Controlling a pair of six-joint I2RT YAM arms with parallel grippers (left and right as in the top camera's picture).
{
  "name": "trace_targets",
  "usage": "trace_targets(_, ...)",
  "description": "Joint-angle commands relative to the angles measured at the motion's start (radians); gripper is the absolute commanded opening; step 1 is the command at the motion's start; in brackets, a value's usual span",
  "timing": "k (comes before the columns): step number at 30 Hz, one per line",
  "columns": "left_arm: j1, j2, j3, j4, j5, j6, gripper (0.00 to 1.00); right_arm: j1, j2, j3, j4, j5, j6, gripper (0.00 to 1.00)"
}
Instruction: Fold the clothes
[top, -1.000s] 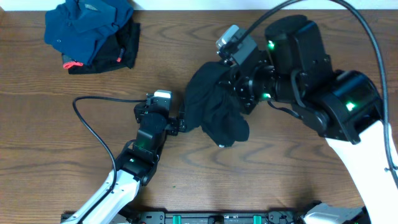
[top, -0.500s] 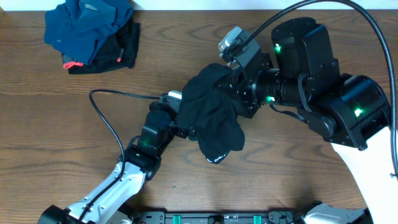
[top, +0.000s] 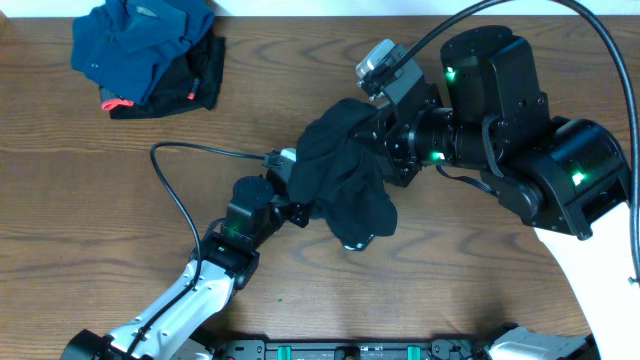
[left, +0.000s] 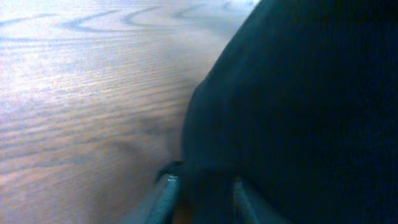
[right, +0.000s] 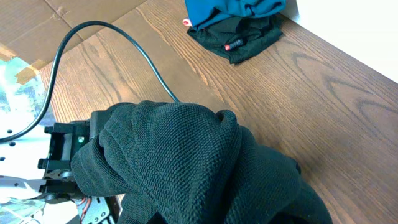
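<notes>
A black knit garment (top: 345, 185) hangs bunched from my right gripper (top: 388, 140) above the table's middle. In the right wrist view the garment (right: 186, 162) covers the fingers completely. My left gripper (top: 298, 208) is at the garment's left edge. In the left wrist view its two fingers (left: 166, 194) stand close together with dark cloth (left: 298, 93) between them, well above the wood. A pile of blue and black clothes (top: 145, 50) lies at the far left corner, apart from both grippers.
The left arm's black cable (top: 175, 200) loops over the table to the left of the garment. The wooden tabletop (top: 450, 260) shows bare wood in front. The pile (right: 239, 18) and flattened cardboard (right: 37, 31) beyond the table edge appear in the right wrist view.
My left arm moved right to the hanging garment and its jaws are closing on the cloth's edge. The right arm shifted slightly, still carrying the garment.
</notes>
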Motion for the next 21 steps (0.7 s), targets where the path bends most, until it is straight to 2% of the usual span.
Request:
trace_targets(1,0.004,0.001,0.011,0.02,0.014,0.006,0.08,-0.006,-0.022,0.026,0.008,-0.022,0.034,0.01)
trace_targets(9,0.005,-0.03,0.011,0.034,-0.064,0.006,0.07,-0.046,-0.023,0.026,-0.005,-0.021,0.037,0.01)
trace_targets(12,0.005,-0.052,0.011,0.032,-0.055,0.006,0.67,-0.068,-0.024,0.026,-0.01,-0.024,0.037,0.01)
trace_targets(13,0.005,-0.058,0.011,0.029,-0.036,0.007,0.78,-0.075,-0.025,0.026,-0.011,-0.028,0.037,0.01)
trace_targets(15,0.005,-0.072,0.011,0.016,0.001,0.007,0.89,-0.091,-0.027,0.026,-0.011,-0.038,0.037,0.01)
trace_targets(18,0.005,-0.104,0.011,-0.012,0.089,0.008,0.95,-0.14,-0.031,0.026,-0.009,-0.097,0.037,0.01)
trace_targets(21,0.005,-0.148,0.011,-0.037,0.169,0.031,0.97,-0.218,-0.032,0.026,-0.008,-0.266,0.025,0.01)
